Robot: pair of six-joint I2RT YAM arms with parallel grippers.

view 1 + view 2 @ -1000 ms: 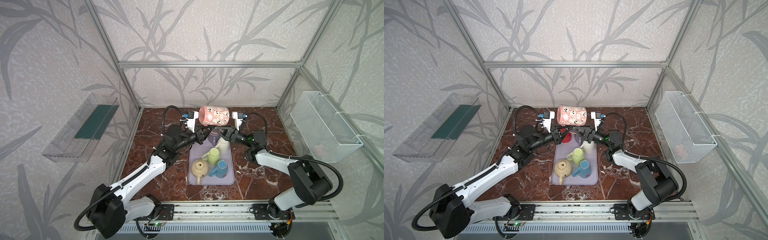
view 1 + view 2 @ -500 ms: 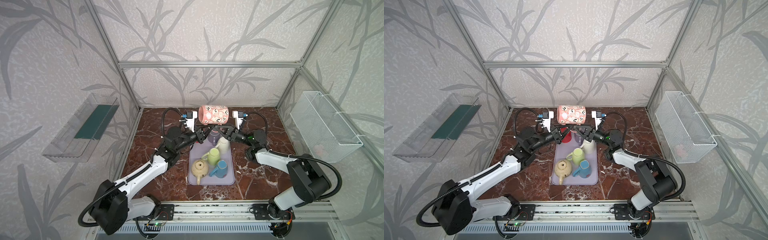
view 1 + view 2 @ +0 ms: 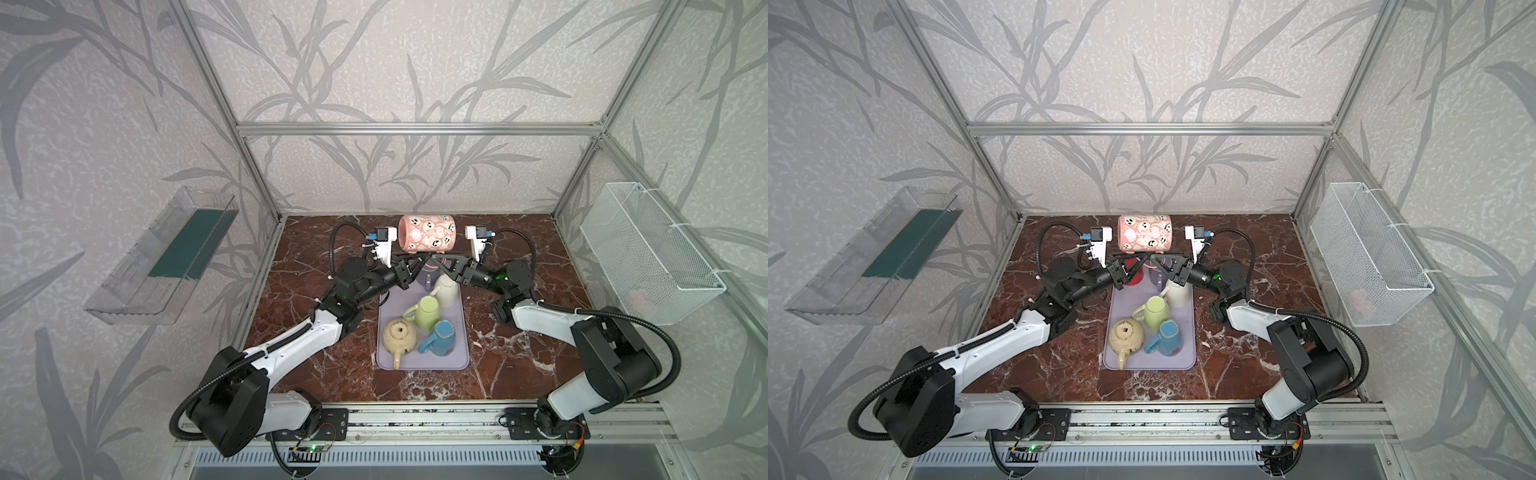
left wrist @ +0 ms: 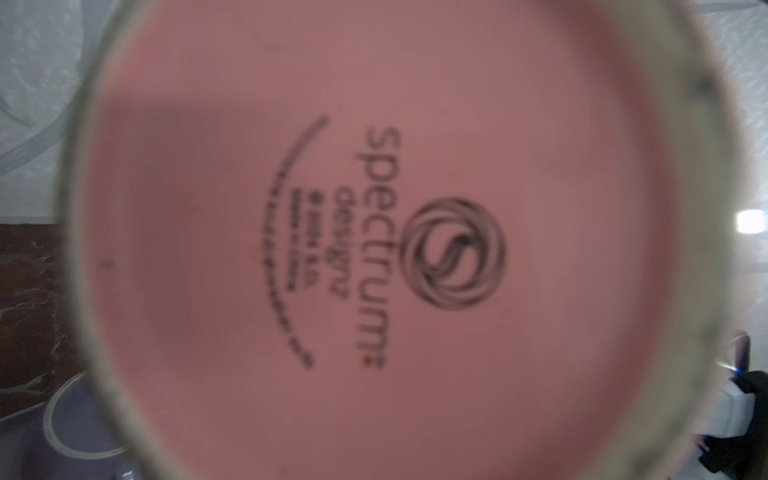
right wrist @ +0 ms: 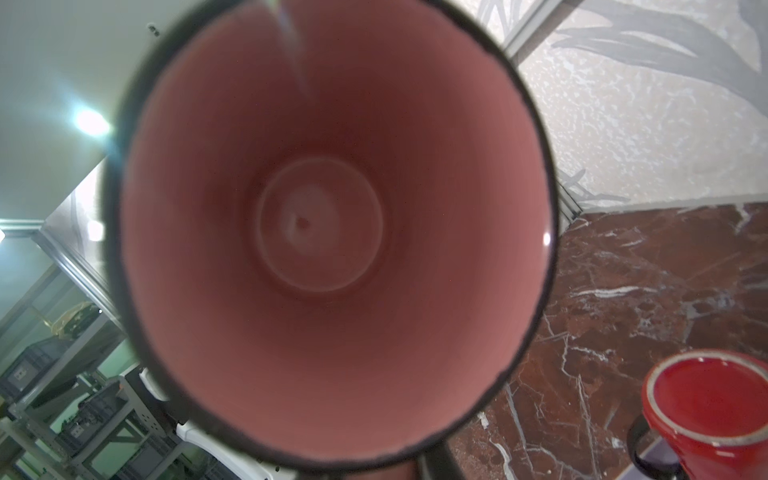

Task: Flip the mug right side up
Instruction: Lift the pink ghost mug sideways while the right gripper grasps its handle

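Not much has changed in the last second. The pink mug [image 3: 427, 233] hangs slightly lower than it did, lifted clear of the desk [image 3: 519, 374] and lying on its side, above the far end of the lavender tray [image 3: 462, 357]. That puts it near the desk's far edge, about midway between the side edges. Its pink wall is covered in little smiling faces. Both arms are easing downward, in nearly the same poses as before.

The left fingers [image 3: 409, 266] and the right fingers [image 3: 451, 264] come in from either side and meet just beneath the mug, at its handle. Both pairs are parted a little, but from here I cannot tell which pair carries the weight.

The left wrist view fills with the mug's base [image 4: 374, 249]. Black print there reads "spectrum", with what looks like "designz" under it, beside a round swirl logo. The smaller curved lines are too blurred to read. The right wrist view looks straight down the open mouth [image 5: 324, 228] to the pink bottom, so base faces left and mouth faces right.

On the tray sit a cream teapot [image 3: 399, 336], a green mug [image 3: 428, 312], a blue mug [image 3: 440, 337] and a cream mug [image 3: 446, 291]. A red mug [image 3: 1133, 276] stands at the tray's far end, its pale-ringed base up.
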